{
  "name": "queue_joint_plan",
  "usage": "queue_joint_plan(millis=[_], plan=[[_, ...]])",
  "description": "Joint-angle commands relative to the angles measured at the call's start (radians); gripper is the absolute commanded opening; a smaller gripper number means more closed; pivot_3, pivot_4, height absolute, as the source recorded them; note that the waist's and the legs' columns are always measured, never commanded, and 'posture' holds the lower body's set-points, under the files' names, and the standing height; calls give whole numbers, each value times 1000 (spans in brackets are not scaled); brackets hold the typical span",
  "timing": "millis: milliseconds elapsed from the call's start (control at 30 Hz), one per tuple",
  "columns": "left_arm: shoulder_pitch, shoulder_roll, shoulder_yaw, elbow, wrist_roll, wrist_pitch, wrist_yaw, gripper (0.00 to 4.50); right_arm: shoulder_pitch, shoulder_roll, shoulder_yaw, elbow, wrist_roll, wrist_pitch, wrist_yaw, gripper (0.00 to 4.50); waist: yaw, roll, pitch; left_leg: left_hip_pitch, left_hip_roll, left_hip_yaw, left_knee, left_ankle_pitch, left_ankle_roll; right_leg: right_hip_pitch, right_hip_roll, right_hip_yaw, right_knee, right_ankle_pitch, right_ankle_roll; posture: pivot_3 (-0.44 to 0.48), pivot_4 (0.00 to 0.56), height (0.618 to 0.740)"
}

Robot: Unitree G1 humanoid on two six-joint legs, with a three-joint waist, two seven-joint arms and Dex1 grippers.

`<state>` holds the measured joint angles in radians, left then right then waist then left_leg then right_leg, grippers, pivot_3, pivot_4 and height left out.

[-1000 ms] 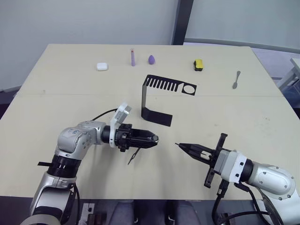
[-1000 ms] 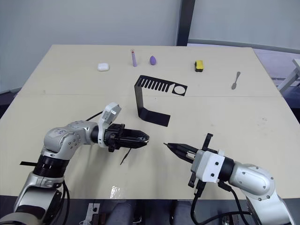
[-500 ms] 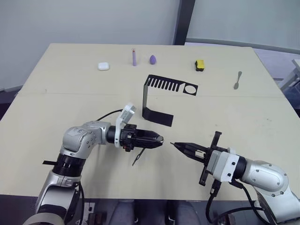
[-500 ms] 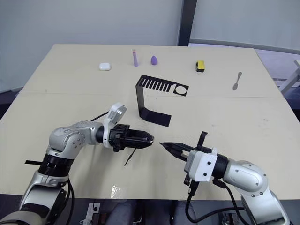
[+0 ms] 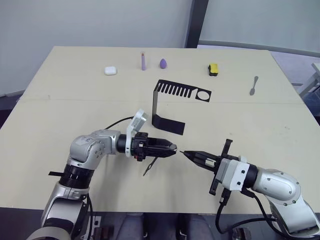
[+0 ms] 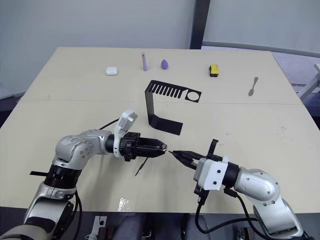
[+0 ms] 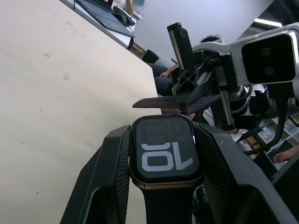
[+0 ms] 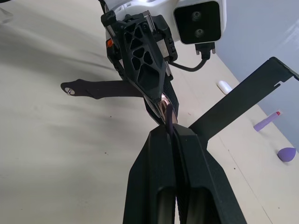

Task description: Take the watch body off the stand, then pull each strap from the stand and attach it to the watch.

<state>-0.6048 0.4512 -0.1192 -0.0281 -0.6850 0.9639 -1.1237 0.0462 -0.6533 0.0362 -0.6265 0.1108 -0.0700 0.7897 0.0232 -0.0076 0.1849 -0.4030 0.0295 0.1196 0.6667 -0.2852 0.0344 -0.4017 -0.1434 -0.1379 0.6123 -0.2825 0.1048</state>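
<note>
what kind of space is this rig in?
Probably an office or lab: a plain beige table by a grey wall, with desks, a laptop and seated people behind the left wrist view.

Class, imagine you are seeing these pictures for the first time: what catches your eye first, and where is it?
The two grippers almost meeting tip to tip over the near middle of the table: the left gripper clamps the watch body, with one strap dangling below, while the right gripper pinches the second strap just short of it. Behind them stands the empty black stand.
</note>
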Motion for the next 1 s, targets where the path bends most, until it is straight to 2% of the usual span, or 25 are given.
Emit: queue_joint_plan(millis=[33,600,1000], plan=[[-12,-2,7,-26,-20,3,6,1606,-2,7,-2,-17,0,-27,-16,0,0,0,0,0,0,0,0,0,0,0,0,0,0,0,0,0,150,740],[-6,-9,-13,-43,-17,1,5,1606,-1,16,-2,13,-9,-43,-22,0,0,0,0,0,0,0,0,0,0,0,0,0,0,0,0,0,150,740],[-12,-30,-2,-35,-21,12,62,1606,8,28,1,14,-15,-41,-26,0,0,0,0,0,0,0,0,0,0,0,0,0,0,0,0,0,150,740]])
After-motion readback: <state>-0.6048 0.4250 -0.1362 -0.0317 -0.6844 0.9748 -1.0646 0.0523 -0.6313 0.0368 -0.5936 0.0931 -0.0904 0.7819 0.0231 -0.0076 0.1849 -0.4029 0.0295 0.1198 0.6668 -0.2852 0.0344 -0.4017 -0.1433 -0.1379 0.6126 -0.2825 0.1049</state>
